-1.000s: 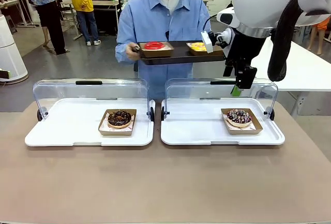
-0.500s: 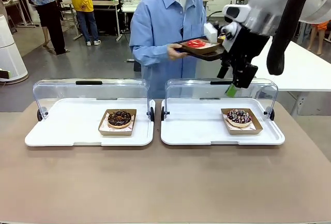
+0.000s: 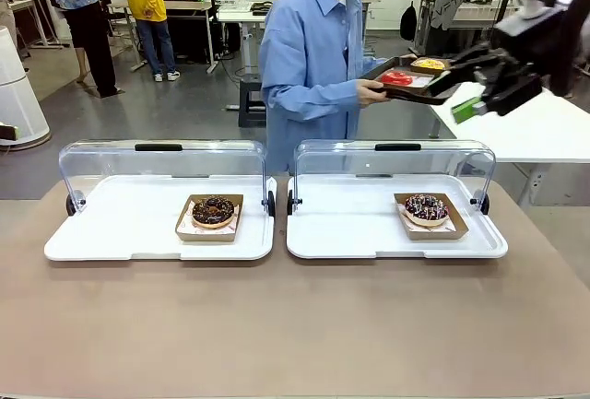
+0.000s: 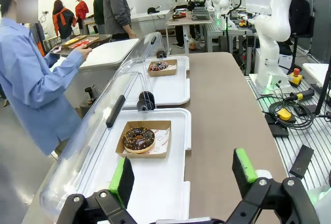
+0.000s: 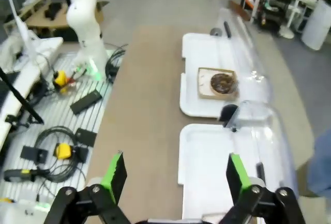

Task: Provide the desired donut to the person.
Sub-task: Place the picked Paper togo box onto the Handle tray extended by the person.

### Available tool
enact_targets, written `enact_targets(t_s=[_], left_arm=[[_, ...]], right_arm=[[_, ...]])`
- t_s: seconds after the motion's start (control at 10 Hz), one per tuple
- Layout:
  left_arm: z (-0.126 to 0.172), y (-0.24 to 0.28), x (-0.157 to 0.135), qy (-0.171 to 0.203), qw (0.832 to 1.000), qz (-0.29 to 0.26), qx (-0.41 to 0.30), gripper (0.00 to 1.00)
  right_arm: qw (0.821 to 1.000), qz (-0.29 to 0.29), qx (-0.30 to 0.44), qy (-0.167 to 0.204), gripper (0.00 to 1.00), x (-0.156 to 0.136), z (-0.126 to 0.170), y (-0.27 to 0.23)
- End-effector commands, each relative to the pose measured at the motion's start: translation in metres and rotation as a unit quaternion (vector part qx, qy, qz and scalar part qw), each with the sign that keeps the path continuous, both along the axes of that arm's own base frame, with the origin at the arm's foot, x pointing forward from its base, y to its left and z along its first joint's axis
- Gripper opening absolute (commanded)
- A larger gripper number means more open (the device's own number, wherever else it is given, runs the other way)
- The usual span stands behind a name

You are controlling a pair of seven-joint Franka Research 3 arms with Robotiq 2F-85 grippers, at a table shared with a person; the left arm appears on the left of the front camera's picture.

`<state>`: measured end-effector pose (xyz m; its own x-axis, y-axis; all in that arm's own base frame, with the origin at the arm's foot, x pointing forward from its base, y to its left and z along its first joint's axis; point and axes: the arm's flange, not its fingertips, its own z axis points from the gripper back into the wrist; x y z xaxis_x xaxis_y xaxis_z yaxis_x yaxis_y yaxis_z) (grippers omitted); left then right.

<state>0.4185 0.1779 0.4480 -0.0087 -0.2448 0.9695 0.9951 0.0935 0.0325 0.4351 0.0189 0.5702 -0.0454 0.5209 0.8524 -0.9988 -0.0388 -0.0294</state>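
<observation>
The person [image 3: 309, 58] in a light blue shirt stands turned to the right behind the table, holding a dark serving tray [image 3: 407, 79] with a red donut [image 3: 396, 77] and a yellow one [image 3: 428, 64]. My right gripper [image 3: 466, 82] hangs open high at the right, close beside that tray; its fingers [image 5: 115, 175] hold nothing. A chocolate donut [image 3: 213, 211] lies in a cardboard dish on the left white tray [image 3: 111, 233]. A sprinkled donut [image 3: 426, 206] lies on the right white tray [image 3: 350, 228]. My left gripper [image 4: 183, 175] is open and empty off to the left, out of the front view.
Both white trays have clear hinged lids [image 3: 161, 164] standing open at their far edge. A white side table [image 3: 544, 127] is at the right behind the table. Other people [image 3: 143, 3] stand far back. Brown tabletop [image 3: 295, 325] lies bare in front.
The person turned and carried the serving tray from the middle to the right. My right gripper swung up and to the right, away from above the right white tray, still open.
</observation>
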Motion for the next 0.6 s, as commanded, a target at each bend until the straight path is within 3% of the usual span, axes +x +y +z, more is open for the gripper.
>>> enact_targets(t_s=[0.0,0.2,0.5], left_arm=[[0.002,0.000,-0.001,-0.003,1.000,-0.001,-0.003,1.00],[0.002,0.000,-0.001,-0.003,1.000,-0.001,-0.003,1.00],[0.002,0.000,-0.001,-0.003,1.000,-0.001,-0.003,1.00]], right_arm=[[0.999,-0.026,0.025,0.013,1.00,-0.002,-0.023,-0.034],[0.996,-0.087,0.009,-0.003,1.00,-0.010,-0.041,-0.073],[0.995,-0.094,0.009,0.009,1.00,-0.015,-0.059,-0.107]])
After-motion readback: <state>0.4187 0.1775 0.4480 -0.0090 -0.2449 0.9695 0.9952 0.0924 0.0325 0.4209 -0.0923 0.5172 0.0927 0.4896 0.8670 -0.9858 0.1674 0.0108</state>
